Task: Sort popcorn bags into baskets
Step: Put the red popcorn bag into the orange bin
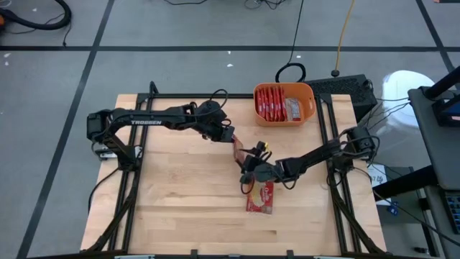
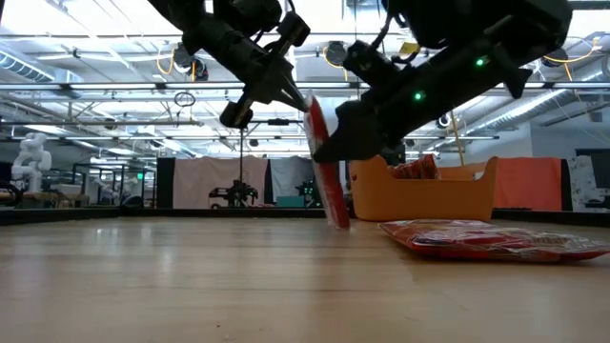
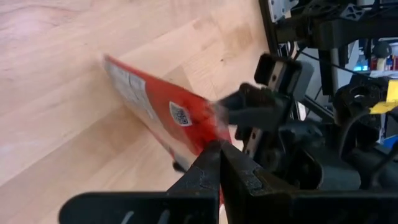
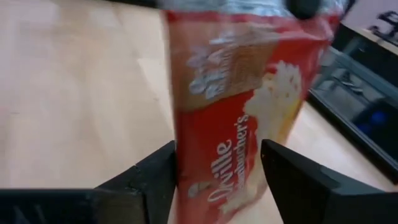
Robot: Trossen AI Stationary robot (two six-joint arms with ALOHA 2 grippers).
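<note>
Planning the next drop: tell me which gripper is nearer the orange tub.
Left. The left gripper sits just down-left of the orange tub, pinching a hanging popcorn bag; the right gripper is farther down the table, fingers around that bag.

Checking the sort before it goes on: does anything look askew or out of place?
One popcorn bag hangs over the table, pinched at its top edge by the left gripper, with the right gripper's open fingers around it. Another bag lies flat on the table, outside the orange basket.
</note>
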